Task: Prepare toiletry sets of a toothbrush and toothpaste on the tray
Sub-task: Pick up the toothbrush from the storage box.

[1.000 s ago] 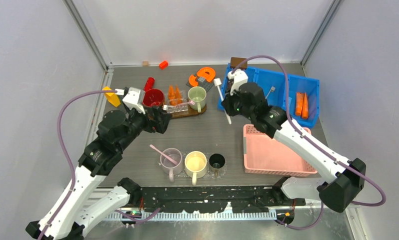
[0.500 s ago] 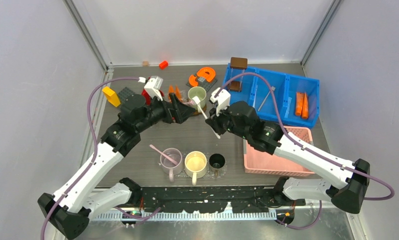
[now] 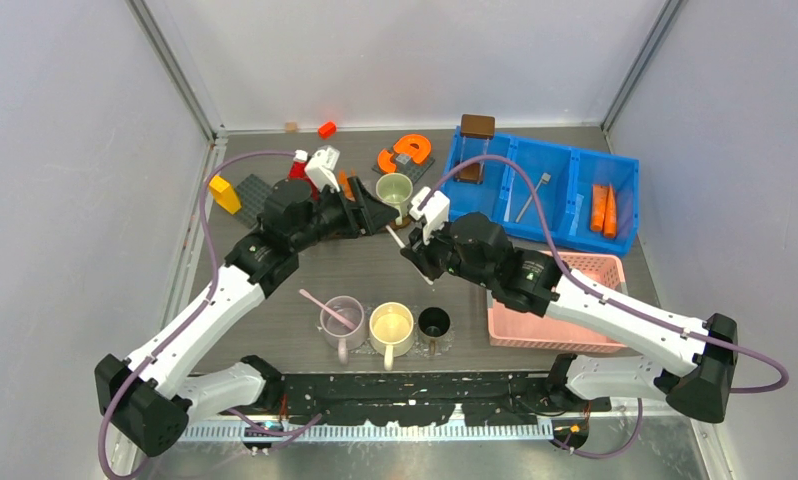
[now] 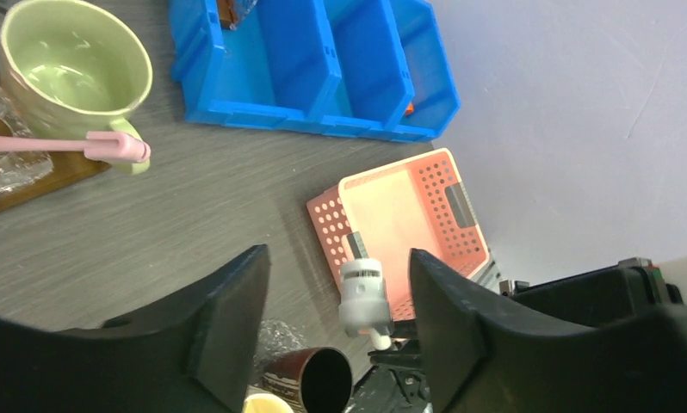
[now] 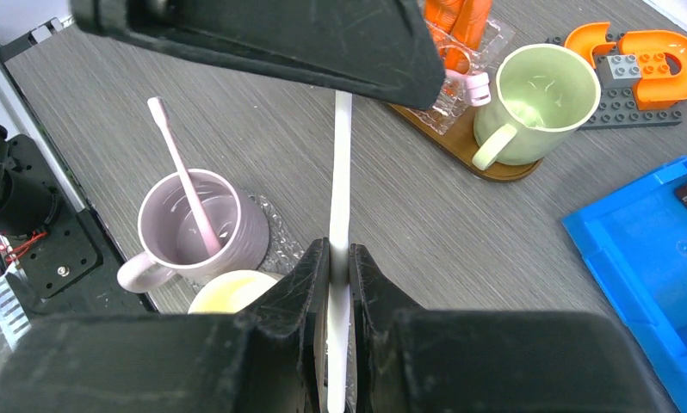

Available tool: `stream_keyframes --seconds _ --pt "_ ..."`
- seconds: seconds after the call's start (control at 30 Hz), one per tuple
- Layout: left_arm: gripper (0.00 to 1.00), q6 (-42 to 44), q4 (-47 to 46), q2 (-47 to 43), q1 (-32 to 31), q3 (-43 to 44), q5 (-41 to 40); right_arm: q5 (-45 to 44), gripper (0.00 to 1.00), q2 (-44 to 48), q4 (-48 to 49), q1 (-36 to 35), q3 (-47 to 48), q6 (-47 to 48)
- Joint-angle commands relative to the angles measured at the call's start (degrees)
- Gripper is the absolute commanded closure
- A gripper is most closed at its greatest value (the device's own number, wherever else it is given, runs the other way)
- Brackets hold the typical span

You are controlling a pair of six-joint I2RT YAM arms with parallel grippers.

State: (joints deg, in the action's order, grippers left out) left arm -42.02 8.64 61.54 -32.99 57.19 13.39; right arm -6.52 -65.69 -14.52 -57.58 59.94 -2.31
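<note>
My right gripper [image 5: 340, 254] is shut on the shaft of a white toothbrush [image 5: 341, 172], held over the table's middle [image 3: 396, 238]. My left gripper [image 4: 336, 258] is open, its jaws either side of that toothbrush's head [image 4: 362, 297] without touching it. A pink toothbrush [image 4: 64, 144] lies across the brown tray [image 5: 461, 155], its head by the green mug [image 5: 547, 90]. Orange toothpaste tubes [image 5: 456, 17] stand on the tray, partly hidden by the left gripper. More orange tubes [image 3: 603, 210] lie in the blue bin. Another pink toothbrush [image 5: 181, 185] stands in the pink mug [image 3: 340, 320].
A pink basket [image 3: 545, 300] sits at the right front and blue bins [image 3: 535, 170] behind it. A cream mug [image 3: 392, 325] and a dark cup [image 3: 434, 323] stand at the front. An orange C-shaped block [image 3: 405, 152] and a yellow block [image 3: 223, 192] lie at the back.
My right gripper carried the white toothbrush from the blue bin to the table's middle. My left gripper swung right, past the tray, and now brackets the toothbrush's head.
</note>
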Motion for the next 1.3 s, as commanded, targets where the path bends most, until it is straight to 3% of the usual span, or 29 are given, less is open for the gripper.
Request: stream_keyframes --seconds 0.0,0.27,0.33,0.5,0.67,0.83,1.27 --pt "0.46 -3.1 -4.2 0.6 0.0 1.7 2.7 -1.1 0.99 1.4 3.4 -0.8 -0.5 1.3" --pt "0.93 -5.3 -5.1 -0.9 -0.2 -0.3 4.1 -2.1 0.99 1.6 4.6 -1.0 -1.4 1.5" --pt "0.99 -5.4 -5.1 -1.4 -0.2 -0.6 3.8 -2.1 0.93 1.8 5.0 -0.9 -1.6 1.4" --pt "1.00 -5.1 -4.5 -3.3 -0.2 -1.4 2.7 -2.5 0.41 3.2 5.7 -0.9 -2.5 0.5" --pt "1.00 -3.0 -3.6 -7.4 -0.6 -3.4 -0.4 -3.7 0.15 5.5 6.8 -1.0 -4.0 -1.1" --pt "1.00 -0.3 -2.7 -12.5 -1.6 -6.7 -4.6 -7.1 0.06 9.1 8.2 -1.0 -6.4 -2.8" --pt "1.00 5.3 -3.5 -26.6 -8.8 -19.5 -18.3 -20.9 0.04 19.9 10.8 -1.0 -13.5 -6.8"
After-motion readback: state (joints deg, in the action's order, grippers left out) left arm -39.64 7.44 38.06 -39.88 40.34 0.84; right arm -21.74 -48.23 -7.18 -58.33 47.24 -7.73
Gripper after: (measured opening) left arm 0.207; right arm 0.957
